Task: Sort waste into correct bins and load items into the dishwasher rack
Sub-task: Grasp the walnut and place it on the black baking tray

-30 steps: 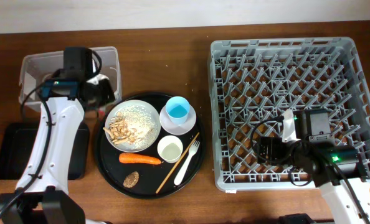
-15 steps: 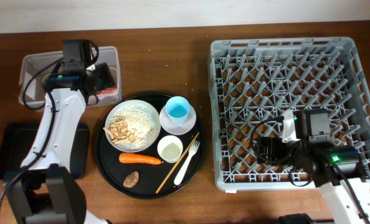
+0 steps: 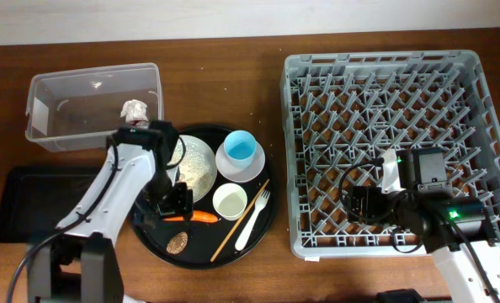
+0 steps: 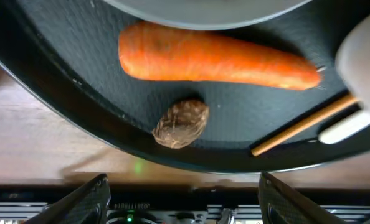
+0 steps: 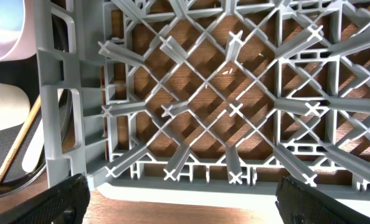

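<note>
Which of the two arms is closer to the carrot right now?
Left. The left fingers hang open close by the carrot, over the round black tray; the right fingers are far off, over the grey rack.

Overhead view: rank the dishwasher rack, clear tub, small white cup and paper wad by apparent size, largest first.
1. dishwasher rack
2. clear tub
3. small white cup
4. paper wad, somewhat smaller than the cup

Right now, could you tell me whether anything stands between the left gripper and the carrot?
Nothing covers the carrot; it lies bare on the round black tray. In the wrist view a small brown lump sits between the open left gripper and the carrot, apart from it, so it may get nudged.
</note>
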Robot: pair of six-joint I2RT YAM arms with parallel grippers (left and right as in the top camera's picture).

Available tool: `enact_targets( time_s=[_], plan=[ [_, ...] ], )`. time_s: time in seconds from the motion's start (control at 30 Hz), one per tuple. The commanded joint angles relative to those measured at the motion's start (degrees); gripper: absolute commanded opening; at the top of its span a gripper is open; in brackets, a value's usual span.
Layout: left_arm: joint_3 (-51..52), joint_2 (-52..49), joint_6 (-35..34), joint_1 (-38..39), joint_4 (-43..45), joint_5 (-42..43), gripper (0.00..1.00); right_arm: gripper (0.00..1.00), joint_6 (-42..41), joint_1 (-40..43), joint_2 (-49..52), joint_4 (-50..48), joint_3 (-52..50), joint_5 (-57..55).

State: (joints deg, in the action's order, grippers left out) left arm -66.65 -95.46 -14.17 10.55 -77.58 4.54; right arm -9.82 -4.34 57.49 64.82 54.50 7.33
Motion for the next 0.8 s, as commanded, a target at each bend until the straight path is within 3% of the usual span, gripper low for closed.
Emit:
enact_targets(
  time_s=[0.0, 0.17, 0.33, 0.53, 0.6, 0.7, 0.77],
  plan=[
    [6.1, 0.7, 0.2, -0.1, 2.7, 0.2, 0.75, 0.98, 0.5, -0.1, -0.1, 0.1, 0.9, -0.5],
    [13.2, 0.7, 0.3, -0.1, 13.0, 0.2, 0.72, 0.98, 0.5, -0.1, -0.1, 0.2, 0.9, -0.5],
    [17.7, 0.7, 0.1, 0.0, 16.5, 3.0, 0.65, 0.98, 0.5, -0.1, -0.1, 0.2, 0.9, -0.5],
    [18.4, 0.7, 0.0, 0.0, 16.5, 3.3, 0.27, 0.98, 0.5, -0.1, -0.1, 0.2, 0.9, -0.5],
    [18.3, 0.7, 0.1, 0.0, 16.3, 3.3, 0.24, 0.98, 0.5, -0.1, -0.1, 0.2, 0.9, -0.5],
    [17.2, 0.7, 0.1, -0.1, 14.7, 3.2, 0.03, 0.98, 0.5, -0.1, -0.1, 0.4, 0.9, -0.5],
    [15.0, 1.1, 0.1, -0.2, 12.8, 3.2, 0.01, 0.98, 0.5, -0.1, -0.1, 0.5, 0.9, -0.5]
  ],
)
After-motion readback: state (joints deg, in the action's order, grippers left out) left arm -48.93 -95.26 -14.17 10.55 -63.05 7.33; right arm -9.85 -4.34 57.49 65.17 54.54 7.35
